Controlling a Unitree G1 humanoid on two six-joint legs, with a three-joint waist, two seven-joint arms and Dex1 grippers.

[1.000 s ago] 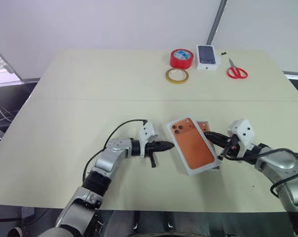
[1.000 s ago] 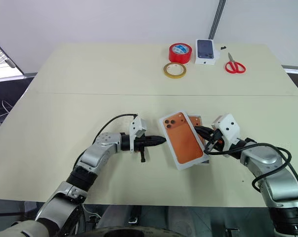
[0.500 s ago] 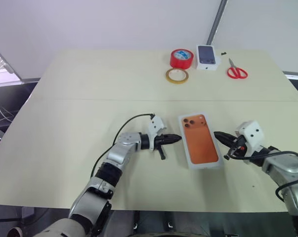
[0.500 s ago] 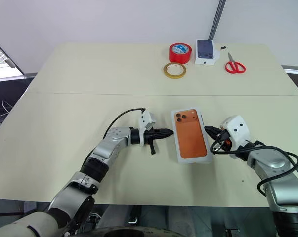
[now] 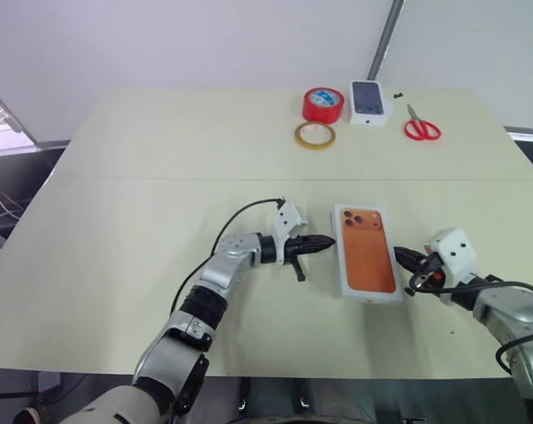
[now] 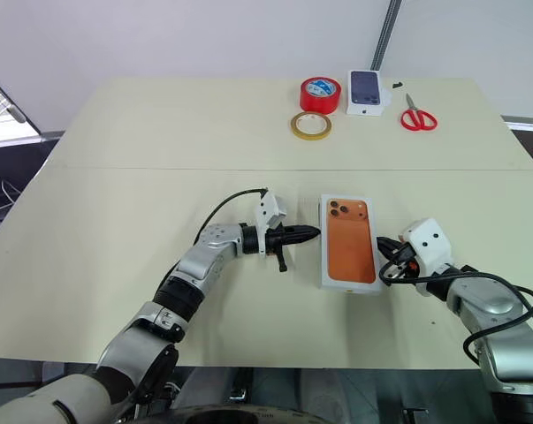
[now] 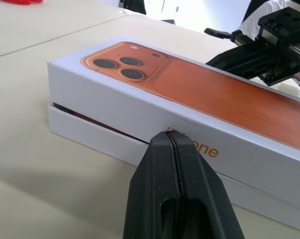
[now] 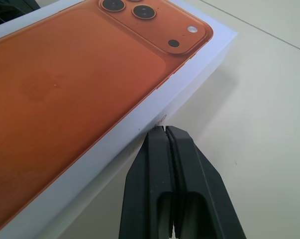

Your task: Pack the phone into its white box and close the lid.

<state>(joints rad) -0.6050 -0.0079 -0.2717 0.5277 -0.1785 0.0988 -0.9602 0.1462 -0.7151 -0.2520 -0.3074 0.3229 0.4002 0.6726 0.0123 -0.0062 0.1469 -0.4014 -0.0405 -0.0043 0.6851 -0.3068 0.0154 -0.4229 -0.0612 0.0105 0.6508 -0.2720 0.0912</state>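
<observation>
The lid [image 5: 367, 261], white-sided with an orange phone picture on top, sits over the white box [image 7: 90, 137] at the table's front middle. The left wrist view shows a thin dark gap between lid and box. The phone itself is hidden. My left gripper [image 5: 330, 242] is shut, lying level with its tip at the lid's left long side. My right gripper [image 5: 399, 254] is shut too, its tip close to the lid's right long side. The shut fingertips [image 8: 164, 130] stand just off the lid's white wall in the right wrist view.
At the table's far edge lie a red tape roll [image 5: 324, 103], a clear tape ring [image 5: 315, 135], a small white carton with a dark phone picture [image 5: 368, 99] and red scissors [image 5: 422, 129]. The table's front edge runs just below both arms.
The lid, first askew over the box, has turned square onto it, and the pair has shifted to the right. Both shut grippers have moved right with it.
</observation>
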